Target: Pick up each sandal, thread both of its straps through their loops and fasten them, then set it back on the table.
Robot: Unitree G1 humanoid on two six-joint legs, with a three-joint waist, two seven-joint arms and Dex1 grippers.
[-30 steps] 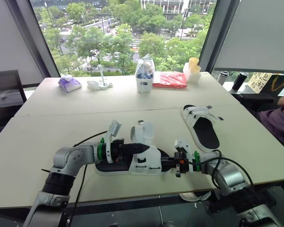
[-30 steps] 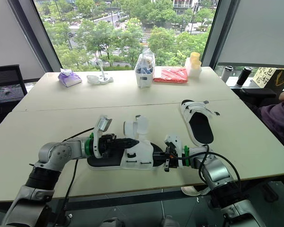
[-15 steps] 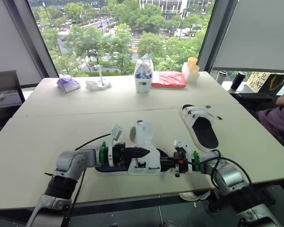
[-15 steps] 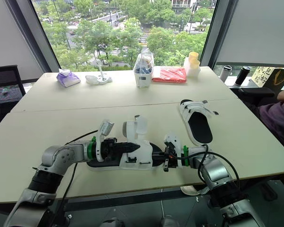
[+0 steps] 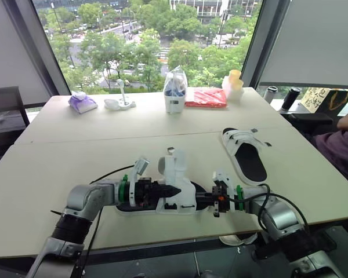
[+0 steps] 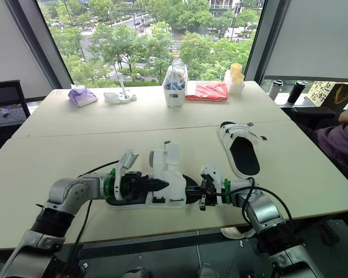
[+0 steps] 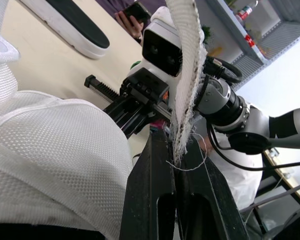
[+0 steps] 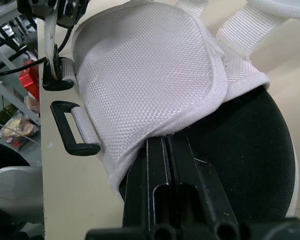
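A white mesh sandal with a black sole [image 5: 175,198] lies near the table's front edge, between my two arms. My left gripper [image 5: 174,190] is shut on one of its white webbing straps [image 7: 187,75], which stands up from the fingers [image 7: 155,165]. From the other side, my right gripper [image 5: 200,201] is shut on the sandal's edge, where the mesh upper [image 8: 145,75] meets the black sole [image 8: 250,150]. Two black strap loops [image 8: 72,131] hang off the upper's side. The second sandal [image 5: 247,155] lies flat, sole down, further back on the right.
Along the table's far side stand a purple pouch [image 5: 83,103], a small white object [image 5: 119,103], a clear bag of bottles [image 5: 176,90], a red packet [image 5: 207,97] and stacked cups [image 5: 235,84]. A person's arm [image 5: 347,123] shows at the right edge. A dark chair [image 5: 6,110] stands far left.
My left gripper has sunk slightly toward the table, still holding the strap. The right gripper and both sandals have stayed where they were.
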